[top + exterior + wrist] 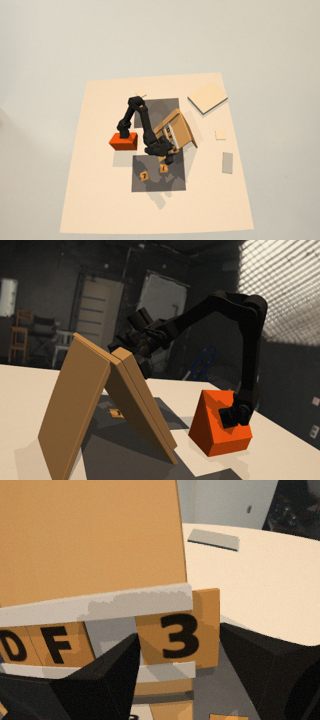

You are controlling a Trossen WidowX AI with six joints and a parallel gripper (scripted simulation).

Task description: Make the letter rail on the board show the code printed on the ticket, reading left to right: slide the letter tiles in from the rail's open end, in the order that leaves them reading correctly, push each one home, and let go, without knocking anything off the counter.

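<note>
Jaws pinching the 3 tile (174, 148) (180, 635), partway into the rail's (173, 136) (96, 604) open end; keep it sq. w/ rail, push gently twd F tile (170, 137) (60, 644), release once snug.

Exact type can't be told; looks like a workshop or studio room, dark walls. Exterior view: pipes or rails along the wall, upper middle; two doors (99, 309) (164, 299), one panelled with dark strips, one grey, centre left and centre. Wooden chair (18, 344) and white chair (62, 343) at far left. Bright window-like area with criss-cross mesh (284, 286), upper right. Wall sockets (314, 431), lower right edge. Pale tabletop (23, 395) (98, 206) (260, 590) in front.
</note>
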